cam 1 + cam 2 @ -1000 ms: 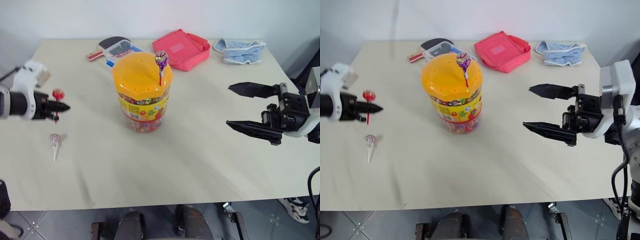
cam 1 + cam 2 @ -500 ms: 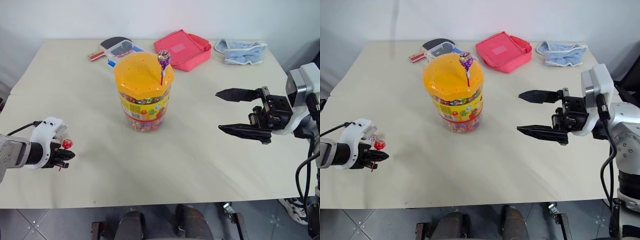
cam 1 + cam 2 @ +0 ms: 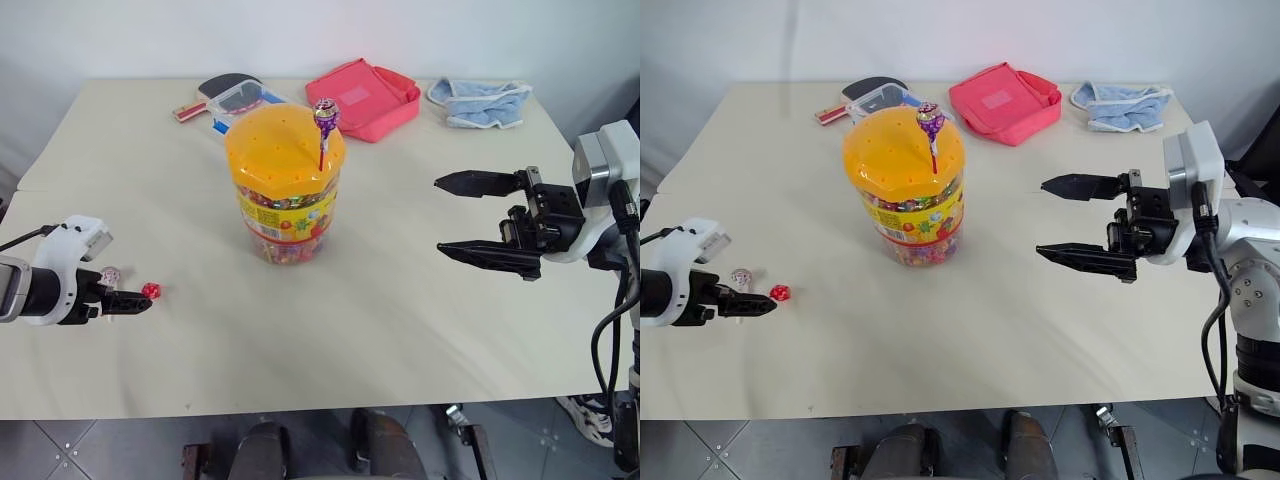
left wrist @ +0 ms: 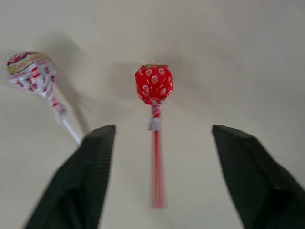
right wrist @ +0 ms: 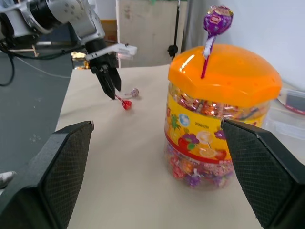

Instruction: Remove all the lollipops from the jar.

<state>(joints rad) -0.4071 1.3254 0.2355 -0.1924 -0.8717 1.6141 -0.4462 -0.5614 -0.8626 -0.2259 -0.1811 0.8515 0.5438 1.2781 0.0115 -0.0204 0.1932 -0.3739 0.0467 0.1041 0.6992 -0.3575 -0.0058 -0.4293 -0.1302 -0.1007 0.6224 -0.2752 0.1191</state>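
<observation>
The jar (image 3: 285,190), clear with a domed orange lid, stands mid-table. A purple lollipop (image 3: 324,113) sticks upright from its lid. A red lollipop (image 4: 154,85) lies on the table at the left, between the spread fingers of my left gripper (image 3: 125,303), which is open and not touching it. Beside it lies a silvery-pink lollipop (image 4: 31,71) on a white stick. My right gripper (image 3: 441,215) hovers open to the right of the jar, pointing toward it, nothing between its fingers.
At the table's back lie a red pouch (image 3: 363,98), a crumpled blue cloth (image 3: 478,102) and a clear box with a paddle (image 3: 228,97). The table's front edge (image 3: 320,408) runs well in front of both grippers.
My left gripper came down to the table, opened and let go of the red lollipop, which now lies beside the silvery-pink one. The right gripper has stayed open and hardly moved.
</observation>
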